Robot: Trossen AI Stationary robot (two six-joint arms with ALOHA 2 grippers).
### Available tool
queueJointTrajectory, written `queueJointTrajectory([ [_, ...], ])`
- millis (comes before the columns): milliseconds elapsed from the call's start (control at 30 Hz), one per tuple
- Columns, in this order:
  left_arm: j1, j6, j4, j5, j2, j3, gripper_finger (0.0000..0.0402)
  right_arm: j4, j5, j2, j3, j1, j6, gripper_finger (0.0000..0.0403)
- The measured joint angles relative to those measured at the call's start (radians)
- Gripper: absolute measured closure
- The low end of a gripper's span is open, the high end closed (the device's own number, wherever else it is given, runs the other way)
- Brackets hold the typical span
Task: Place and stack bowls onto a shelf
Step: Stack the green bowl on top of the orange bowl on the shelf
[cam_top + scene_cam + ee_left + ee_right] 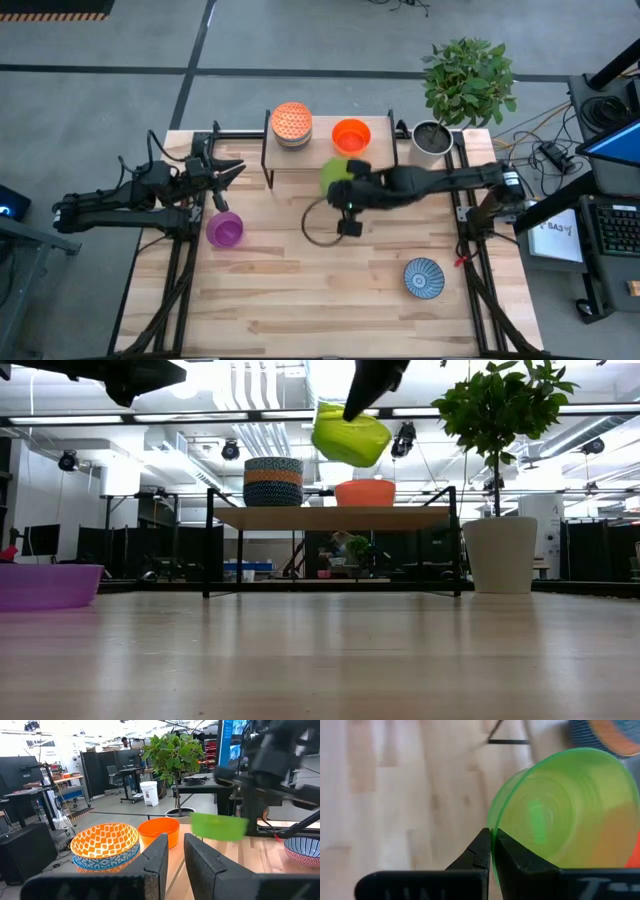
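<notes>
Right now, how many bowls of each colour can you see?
Green bowl, held up by its rim in the right gripper: 1
Orange bowl on the shelf: 1
Patterned bowls in the stack on the shelf: 3
Purple bowl on the table: 1
Blue-and-white bowl on the table: 1
Total: 7 bowls

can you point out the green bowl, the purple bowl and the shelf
green bowl [351, 437], low view, on its outer side wall, held in the air above the shelf
purple bowl [225, 230], high view, inside the bowl, on the table
shelf [330, 517], low view, front edge of its wooden board
</notes>
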State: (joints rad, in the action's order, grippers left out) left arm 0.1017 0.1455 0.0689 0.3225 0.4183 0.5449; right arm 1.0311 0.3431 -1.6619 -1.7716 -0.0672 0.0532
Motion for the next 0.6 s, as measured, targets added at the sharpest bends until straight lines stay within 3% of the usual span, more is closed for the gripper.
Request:
queueJointTrajectory([
  [400,0.000,0.007,0.000,0.000,0.000,0.000,0.0358,0.121,-0.007,-0.001,-0.122,0.272,-0.229,0.0394],
  [600,0.000,0.008,0.000,0.000,0.000,0.000,0.0358,0.116,-0.110,-0.001,-0.105,0.387,-0.274,0.0394],
])
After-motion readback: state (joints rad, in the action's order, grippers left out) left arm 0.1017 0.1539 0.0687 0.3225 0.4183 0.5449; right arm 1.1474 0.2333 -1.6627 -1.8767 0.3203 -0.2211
